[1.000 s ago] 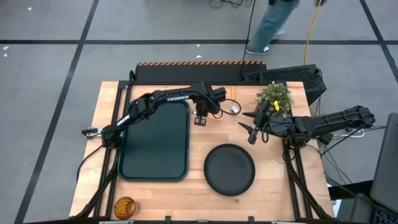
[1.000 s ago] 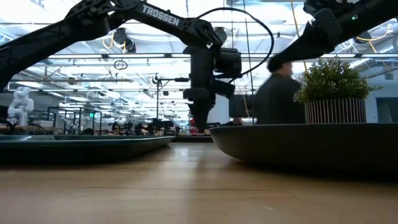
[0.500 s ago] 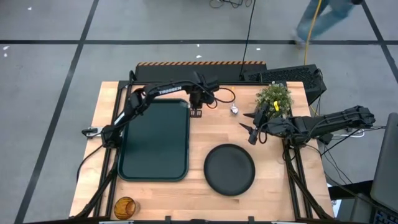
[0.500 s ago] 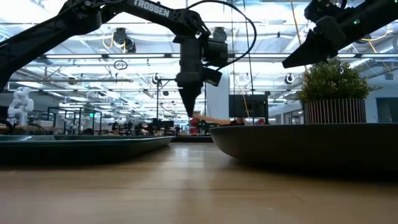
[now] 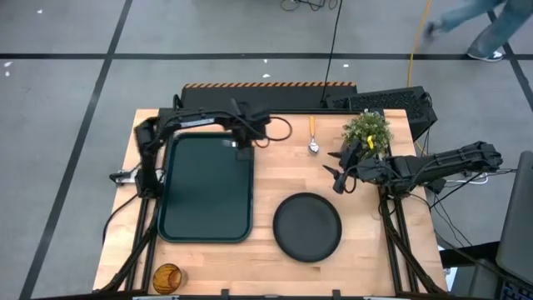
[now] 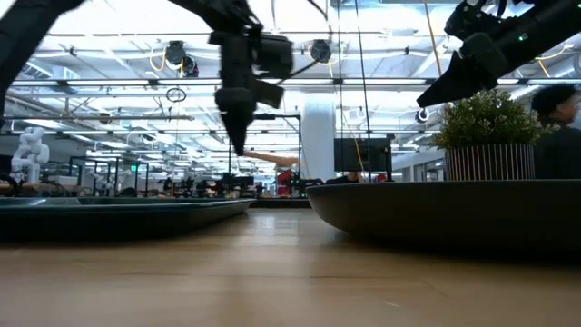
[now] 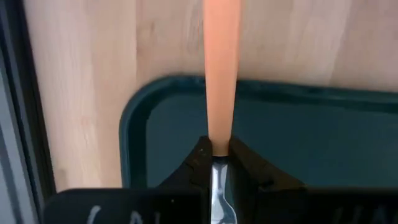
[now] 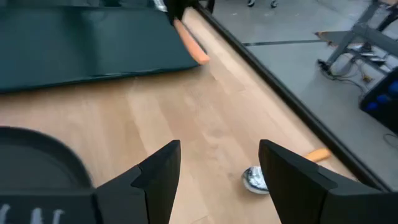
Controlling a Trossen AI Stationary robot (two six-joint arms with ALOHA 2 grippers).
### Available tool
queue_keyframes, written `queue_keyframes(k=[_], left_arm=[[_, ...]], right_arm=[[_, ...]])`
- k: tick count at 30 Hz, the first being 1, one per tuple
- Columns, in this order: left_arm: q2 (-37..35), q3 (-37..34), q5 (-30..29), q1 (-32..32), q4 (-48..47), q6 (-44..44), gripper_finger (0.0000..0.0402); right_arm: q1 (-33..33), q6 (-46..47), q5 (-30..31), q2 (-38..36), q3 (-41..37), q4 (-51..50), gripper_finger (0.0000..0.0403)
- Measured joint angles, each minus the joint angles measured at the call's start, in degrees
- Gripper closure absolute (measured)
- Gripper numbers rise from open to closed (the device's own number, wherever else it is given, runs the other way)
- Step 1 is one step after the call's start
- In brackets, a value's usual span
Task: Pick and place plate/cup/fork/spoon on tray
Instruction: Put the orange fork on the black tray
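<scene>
The cup (image 5: pixel 168 277) sits at the lower left, the plate (image 5: pixel 307 226) lower centre, clear of the tray (image 5: pixel 206 188). Higher up, the left gripper (image 5: pixel 242 143) pinches what looks like the fork (image 7: pixel 220 81) over the tray's top corner. The right gripper (image 5: pixel 333 168) hangs open; the spoon (image 5: pixel 312 137) lies above it.
</scene>
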Motion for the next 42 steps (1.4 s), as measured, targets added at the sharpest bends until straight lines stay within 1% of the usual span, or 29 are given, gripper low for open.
queue_keyframes(k=[4,7,9,14,19,22,26,30,36,42], left_arm=[[-6.52,-12.01,-0.04,0.93,6.73,-2.10,0.0369],[-9.33,-19.57,-0.04,1.17,9.52,-2.11,0.0373],[-10.52,-22.78,-0.06,1.49,10.10,-2.10,0.0376],[-12.63,-28.05,-0.07,3.00,10.21,-2.06,0.0376],[-14.42,-33.07,1.33,6.09,13.53,-0.51,0.0376],[-15.10,-34.31,2.12,7.88,17.27,1.11,0.0376],[-15.15,-34.40,2.89,9.38,19.58,4.28,0.0376],[-15.13,-34.62,4.11,11.33,18.62,7.35,0.0376],[-15.13,-35.23,4.96,13.46,17.72,7.39,0.0376],[-15.13,-35.23,5.17,14.62,20.75,7.73,0.0376]], right_arm=[[-0.01,-0.22,1.25,0.00,0.00,1.80,0.0190],[-0.02,-1.14,1.22,0.00,0.00,4.50,0.0190],[-0.02,-2.04,1.20,0.00,0.00,6.34,0.0190],[-0.01,-4.47,1.19,-0.01,0.00,10.12,0.0190],[-0.02,-4.94,1.18,0.00,0.00,10.09,0.0190],[-0.01,-4.94,1.18,0.00,0.00,10.09,0.0190],[-0.02,-4.94,1.18,0.00,0.00,10.02,0.0190],[-0.02,-4.96,1.16,0.00,0.00,9.18,0.0190],[-0.01,-4.59,1.16,0.00,0.00,7.68,0.0190],[-0.02,-4.54,1.16,0.00,0.00,7.83,0.0190]])
